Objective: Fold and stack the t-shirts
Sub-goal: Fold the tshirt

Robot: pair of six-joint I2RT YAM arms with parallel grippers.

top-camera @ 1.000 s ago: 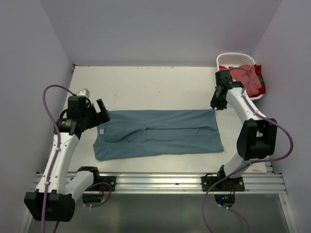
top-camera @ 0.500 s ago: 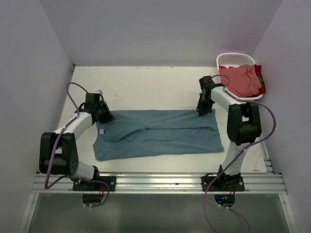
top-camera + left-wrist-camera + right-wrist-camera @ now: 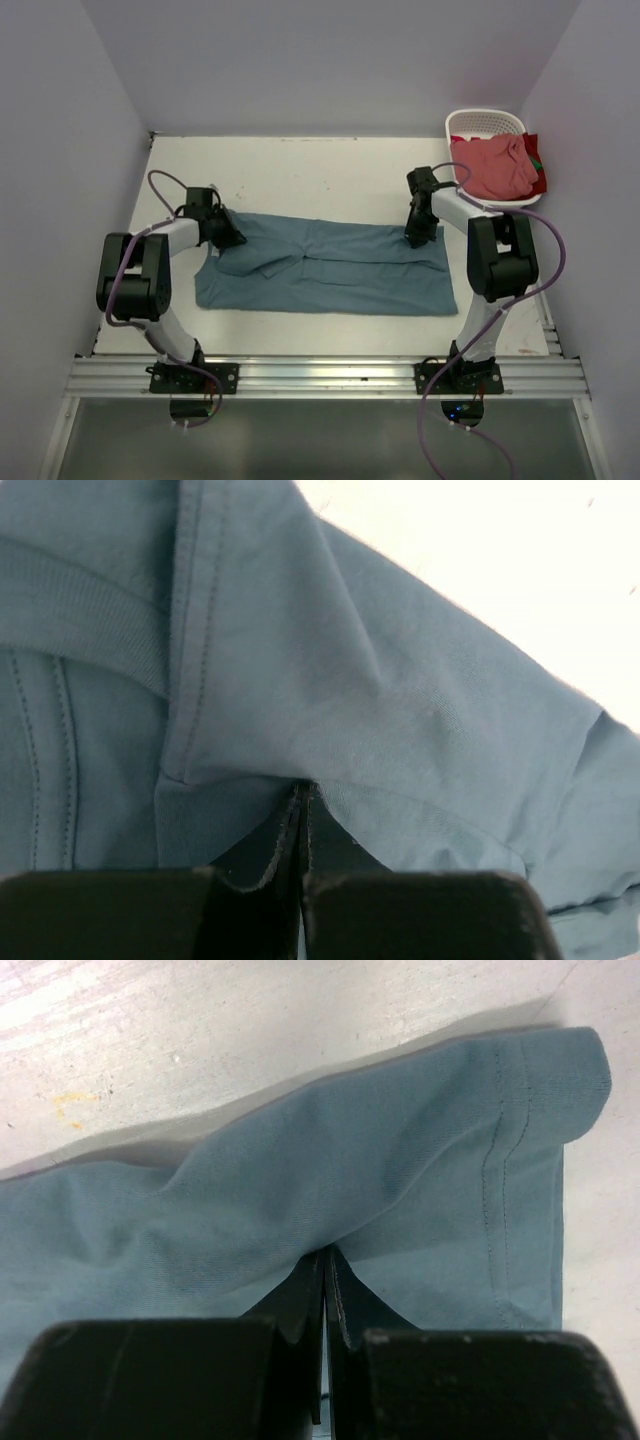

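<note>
A teal-blue t-shirt (image 3: 330, 275) lies folded lengthwise across the white table (image 3: 320, 175). My left gripper (image 3: 236, 240) is low at the shirt's far left corner, by the collar and sleeve. In the left wrist view that gripper (image 3: 302, 790) is shut, with a fold of teal cloth (image 3: 400, 680) pinched at its tips. My right gripper (image 3: 414, 240) sits at the far right edge near the hem. In the right wrist view it (image 3: 326, 1255) is shut on a raised fold of the teal cloth (image 3: 300, 1180). A salmon-pink t-shirt (image 3: 495, 165) is heaped in the basket.
A white slotted basket (image 3: 485, 117) stands in the far right corner, with red and green cloth (image 3: 538, 168) hanging over its right side. Pale walls close in the left, back and right. A metal rail (image 3: 320, 375) runs along the near edge.
Both arms reached in and came down on the teal shirt's far edge, and both grippers shut on the cloth. The shirt's far left corner has shifted a little toward the back.
</note>
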